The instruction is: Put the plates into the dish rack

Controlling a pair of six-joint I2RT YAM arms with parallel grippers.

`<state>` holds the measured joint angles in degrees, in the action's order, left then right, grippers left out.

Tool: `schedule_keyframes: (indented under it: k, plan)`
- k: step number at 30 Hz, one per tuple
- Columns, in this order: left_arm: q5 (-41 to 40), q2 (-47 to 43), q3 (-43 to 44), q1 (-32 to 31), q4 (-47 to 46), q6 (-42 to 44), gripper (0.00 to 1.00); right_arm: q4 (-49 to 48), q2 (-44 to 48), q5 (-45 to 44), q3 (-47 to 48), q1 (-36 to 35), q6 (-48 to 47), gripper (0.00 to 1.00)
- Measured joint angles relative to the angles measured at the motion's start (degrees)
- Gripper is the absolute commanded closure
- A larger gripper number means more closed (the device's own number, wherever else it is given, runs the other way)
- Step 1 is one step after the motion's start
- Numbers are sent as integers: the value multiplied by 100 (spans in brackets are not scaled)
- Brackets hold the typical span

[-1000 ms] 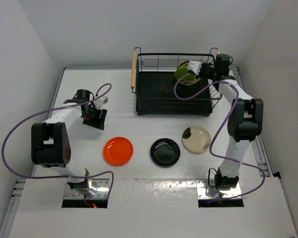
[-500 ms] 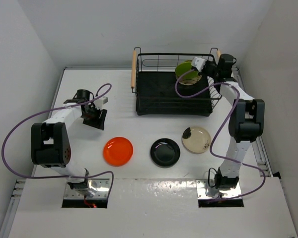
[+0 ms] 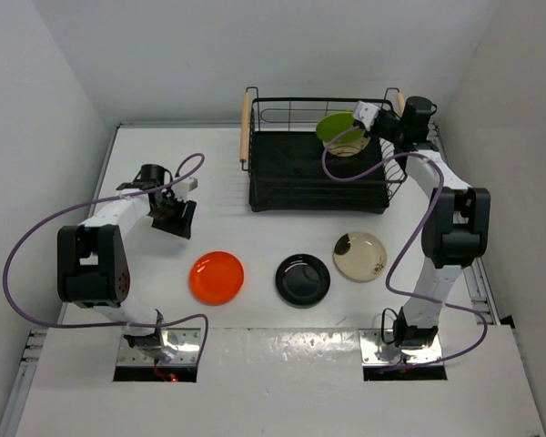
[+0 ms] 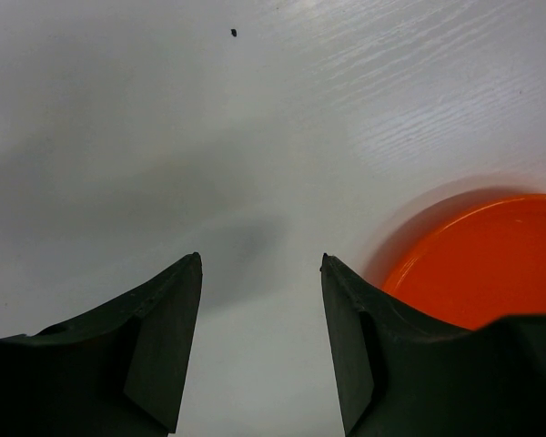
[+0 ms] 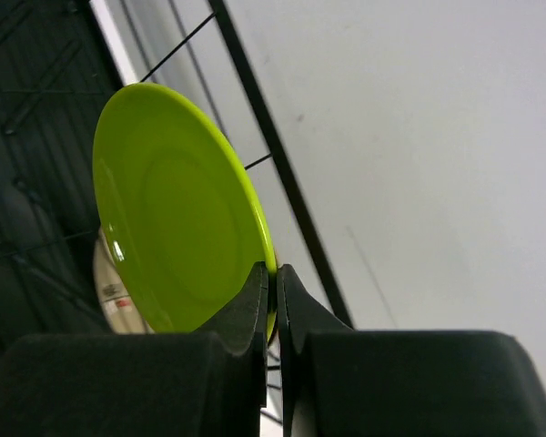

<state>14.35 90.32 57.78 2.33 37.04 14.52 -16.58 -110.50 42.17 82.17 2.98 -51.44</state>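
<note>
My right gripper is shut on the rim of the lime green plate and holds it tilted on edge above the back right of the black wire dish rack. In the right wrist view the fingertips pinch the green plate at its lower edge. A pale plate sits in the rack below it. The orange plate, the black plate and the beige plate with a dark patch lie in a row on the table. My left gripper is open and empty above the table, with the orange plate to its right.
The rack's wooden handles stand at its left and right ends. White walls close in the table at the back and both sides. Purple cables loop beside both arms.
My right gripper has drawn back and up a little with the green plate, which now stands more upright over the rack. The left arm has not moved.
</note>
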Motion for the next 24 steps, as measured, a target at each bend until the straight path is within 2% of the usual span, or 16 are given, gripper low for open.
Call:
schedule_keyframes:
  k: [24]
  plan:
    - [0,0,0,0,24,0,40,280,-380,-210,-103,37,-595,100]
